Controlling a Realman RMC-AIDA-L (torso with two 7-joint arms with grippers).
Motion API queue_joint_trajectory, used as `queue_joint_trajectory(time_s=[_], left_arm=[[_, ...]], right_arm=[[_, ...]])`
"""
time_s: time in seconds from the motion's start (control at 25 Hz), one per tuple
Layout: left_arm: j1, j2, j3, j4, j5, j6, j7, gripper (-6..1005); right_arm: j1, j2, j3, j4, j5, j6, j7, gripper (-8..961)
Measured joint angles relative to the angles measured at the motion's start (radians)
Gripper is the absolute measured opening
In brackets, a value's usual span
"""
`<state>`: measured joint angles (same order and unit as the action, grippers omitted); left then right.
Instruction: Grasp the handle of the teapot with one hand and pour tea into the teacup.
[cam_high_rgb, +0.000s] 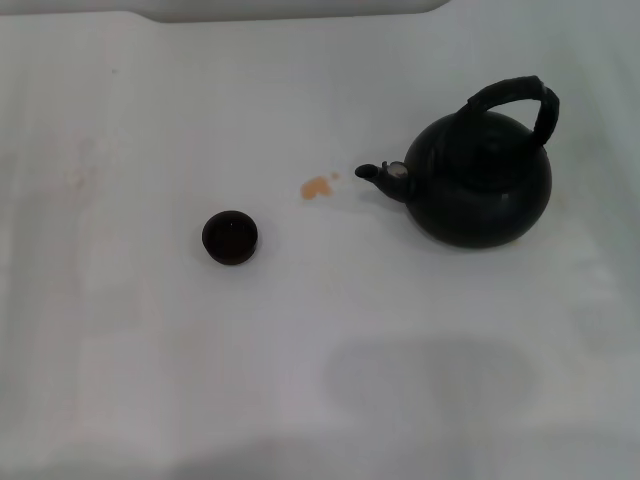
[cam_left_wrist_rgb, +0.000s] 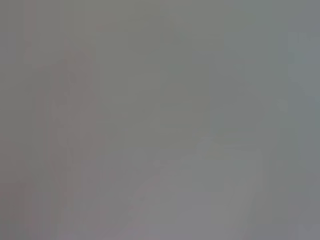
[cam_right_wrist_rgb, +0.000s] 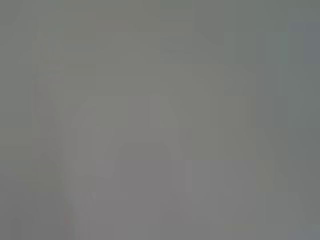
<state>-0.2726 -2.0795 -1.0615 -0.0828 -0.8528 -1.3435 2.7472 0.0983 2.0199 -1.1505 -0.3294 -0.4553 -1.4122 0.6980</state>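
The nearly black round teapot (cam_high_rgb: 480, 180) stands upright on the white table at the right in the head view. Its short spout (cam_high_rgb: 385, 176) points left toward the teacup. The dark arched handle (cam_high_rgb: 520, 100) rises over its top, tilted to the right. The tiny dark teacup (cam_high_rgb: 230, 237) stands left of centre, well apart from the spout. Neither gripper shows in the head view. Both wrist views show only a plain grey surface, with no fingers and no objects.
A small orange-brown stain (cam_high_rgb: 317, 186) lies on the white table (cam_high_rgb: 120, 330) between the spout and the teacup. A pale raised edge (cam_high_rgb: 290, 8) runs along the far side of the table.
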Motion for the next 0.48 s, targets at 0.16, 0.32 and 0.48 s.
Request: queue_joint_trajectory(time_s=[0.16,0.32,0.48], left_arm=[[0.001,-0.001,0.0,0.0,0.0,-0.004,-0.003,831],[0.002,-0.004,0.0,-0.004,0.0,-0.005,-0.006,832],[0.012,-0.004,0.0,-0.024,0.012,-0.005,-0.003,833]], right_arm=[[0.041,-0.004,0.017,0.057,0.01,0.022,-0.09,721],[0.063,-0.003,0.02,0.069,0.035,0.048,-0.126,728],[0.09,-0.004,0.021,0.095,0.057,0.095,-0.139,832]])
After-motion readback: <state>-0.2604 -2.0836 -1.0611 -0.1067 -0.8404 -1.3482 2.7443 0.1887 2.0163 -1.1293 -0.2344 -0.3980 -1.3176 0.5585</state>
